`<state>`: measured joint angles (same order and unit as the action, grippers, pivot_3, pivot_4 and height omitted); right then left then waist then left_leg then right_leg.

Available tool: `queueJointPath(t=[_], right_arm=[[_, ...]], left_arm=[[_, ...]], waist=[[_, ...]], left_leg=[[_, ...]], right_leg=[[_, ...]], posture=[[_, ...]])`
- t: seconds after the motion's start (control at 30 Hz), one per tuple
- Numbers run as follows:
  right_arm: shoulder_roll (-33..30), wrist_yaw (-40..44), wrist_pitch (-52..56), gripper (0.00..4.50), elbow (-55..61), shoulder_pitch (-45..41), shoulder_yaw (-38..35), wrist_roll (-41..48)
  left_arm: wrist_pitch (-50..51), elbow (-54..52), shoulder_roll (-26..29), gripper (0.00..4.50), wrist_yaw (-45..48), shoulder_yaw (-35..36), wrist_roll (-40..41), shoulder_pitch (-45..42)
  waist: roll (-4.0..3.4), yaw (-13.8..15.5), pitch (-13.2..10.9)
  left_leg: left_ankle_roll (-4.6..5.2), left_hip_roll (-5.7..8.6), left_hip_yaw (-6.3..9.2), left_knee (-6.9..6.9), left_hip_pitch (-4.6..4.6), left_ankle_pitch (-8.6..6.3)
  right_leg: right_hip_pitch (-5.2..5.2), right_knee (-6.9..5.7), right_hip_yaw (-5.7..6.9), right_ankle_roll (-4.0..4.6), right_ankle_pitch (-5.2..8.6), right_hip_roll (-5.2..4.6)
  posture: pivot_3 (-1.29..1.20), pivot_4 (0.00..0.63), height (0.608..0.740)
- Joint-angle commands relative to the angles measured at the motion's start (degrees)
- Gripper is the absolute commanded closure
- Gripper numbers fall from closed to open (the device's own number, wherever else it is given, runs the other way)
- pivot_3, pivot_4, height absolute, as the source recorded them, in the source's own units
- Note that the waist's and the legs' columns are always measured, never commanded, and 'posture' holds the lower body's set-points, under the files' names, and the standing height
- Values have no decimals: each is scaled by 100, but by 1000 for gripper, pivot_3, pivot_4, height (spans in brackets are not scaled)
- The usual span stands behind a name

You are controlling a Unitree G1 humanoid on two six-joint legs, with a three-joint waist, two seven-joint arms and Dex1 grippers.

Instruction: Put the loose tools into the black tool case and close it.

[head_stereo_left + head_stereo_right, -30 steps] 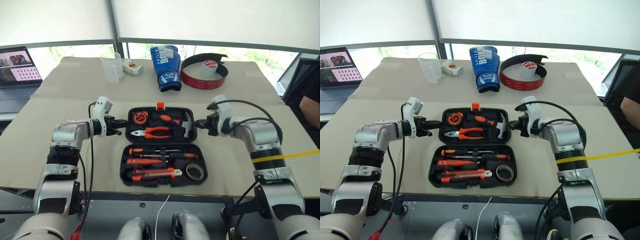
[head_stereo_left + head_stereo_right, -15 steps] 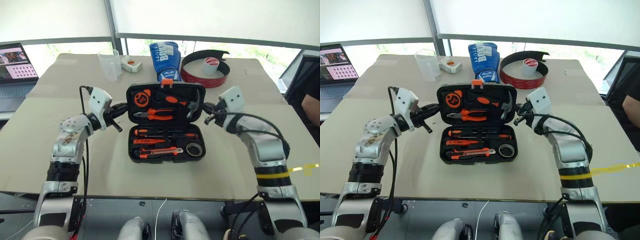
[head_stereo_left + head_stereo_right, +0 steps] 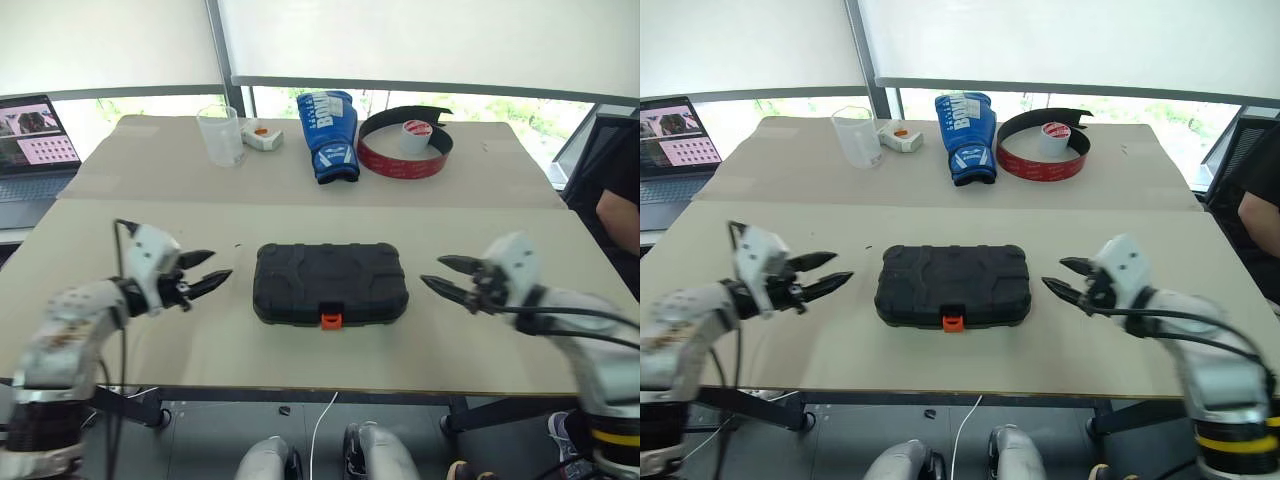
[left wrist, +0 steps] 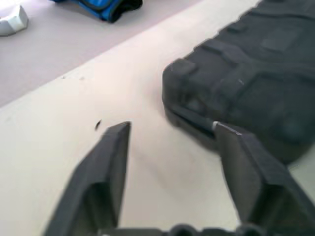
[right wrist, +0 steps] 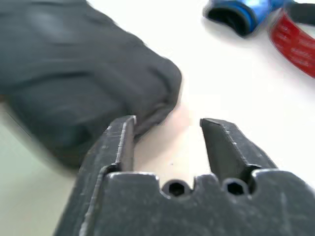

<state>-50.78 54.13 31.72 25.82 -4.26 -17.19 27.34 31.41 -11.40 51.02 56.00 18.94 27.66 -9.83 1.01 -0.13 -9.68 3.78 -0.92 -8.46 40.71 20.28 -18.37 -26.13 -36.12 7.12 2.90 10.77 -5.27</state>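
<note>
The black tool case [image 3: 330,283] lies flat and closed in the middle of the table, its orange latch [image 3: 330,320] at the near edge. The loose tools are hidden from view. My left gripper [image 3: 205,272] hovers open a short way left of the case, pointing at its left end, with nothing between its fingers. On the other side, my right gripper [image 3: 442,274] is open too, a short way off the case's right end and empty. The case's corner [image 4: 236,88] fills much of the left wrist view, and the right wrist view shows its other end [image 5: 74,78].
Along the far side of the table stand a clear beaker [image 3: 221,135], a small white object [image 3: 261,135], a blue boxing glove [image 3: 331,133] and a black-and-red curved band [image 3: 407,150] around a tape roll. A laptop [image 3: 30,145] sits far left. A person's arm [image 3: 620,215] shows at the right edge.
The case's lid has come down and the case now lies closed. Both grippers have opened and drawn back from the case's sides towards me.
</note>
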Motion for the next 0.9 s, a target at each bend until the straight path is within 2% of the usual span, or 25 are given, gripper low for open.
queueJointPath(t=[0.03,0.07,0.1,0.13,0.2,0.23,0.33,0.4,0.5,0.67,0.77,0.9], right_arm=[[-318,728,-98,2136,346,643,-6,224],[-329,740,-149,2136,344,718,114,173],[-288,685,-207,2538,310,707,274,70],[-253,639,-247,2643,270,671,431,-21],[-216,600,-385,3114,207,589,678,-190],[-201,581,-496,3531,173,534,834,-322],[-103,457,-734,4472,16,266,1326,-734],[36,395,-803,4500,-63,17,1690,-918],[163,374,-878,4500,-179,-223,2047,-1119],[301,324,-894,4500,-406,-478,2475,-1426],[449,54,-908,4500,-683,-680,2600,-1707],[697,-501,-1089,4500,-1317,-1096,2472,-2113]], left_arm=[[-267,646,287,1431,393,-241,-211,-145],[-497,995,253,1431,374,-462,-422,-422],[-711,1390,142,1869,352,-706,-613,-802],[-906,1770,34,1970,341,-945,-801,-1159],[-1259,2349,-125,2489,420,-1306,-1101,-1664],[-1470,2611,-227,2929,499,-1497,-1250,-1889],[-2111,3452,-604,3824,619,-2051,-1720,-2627],[-2689,4358,-1130,4482,671,-2448,-2075,-3403],[-3366,5536,-1661,4482,743,-2723,-2417,-4216],[-4142,6726,-2163,4482,754,-2946,-2793,-4947],[-4420,6876,-2286,4482,1294,-2978,-2795,-5042],[-4371,6345,-2097,4482,2513,-3170,-2712,-4710]], waist=[[1,59,2],[1,86,2],[4,108,0],[5,138,0],[10,181,0],[15,191,0],[19,186,3],[24,201,3],[26,218,2],[31,121,0],[31,68,-1],[32,44,-1]], left_leg=[[-19,0,1,-5,-1,-12],[-19,1,0,-5,-1,-12],[-19,3,-1,-5,1,-13],[-19,3,-1,-2,6,-12],[-19,6,-3,4,13,-12],[-18,6,-3,7,18,-12],[6,7,-7,8,29,-6],[37,8,-10,15,38,12],[44,11,-11,32,64,16],[46,12,-10,39,81,17],[46,10,-7,41,79,17],[46,6,-5,62,82,17]], right_leg=[[1,5,2,0,1,1],[1,5,1,0,1,1],[-1,5,-2,-1,1,0],[-2,4,0,-2,0,0],[-4,5,1,-10,-5,-4],[-4,6,1,-13,-7,-4],[-11,12,0,-9,-8,-4],[-13,12,5,-7,-7,-1],[-21,14,23,-4,-9,2],[-25,24,35,-6,-9,6],[-25,20,38,-7,-8,4],[-25,6,38,-8,-8,-1]], posture=[[0,150,727],[0,150,727],[0,150,727],[0,150,727],[0,150,727],[0,150,727],[0,150,727],[0,150,727],[0,150,727],[0,150,727],[0,150,727],[0,150,727]])
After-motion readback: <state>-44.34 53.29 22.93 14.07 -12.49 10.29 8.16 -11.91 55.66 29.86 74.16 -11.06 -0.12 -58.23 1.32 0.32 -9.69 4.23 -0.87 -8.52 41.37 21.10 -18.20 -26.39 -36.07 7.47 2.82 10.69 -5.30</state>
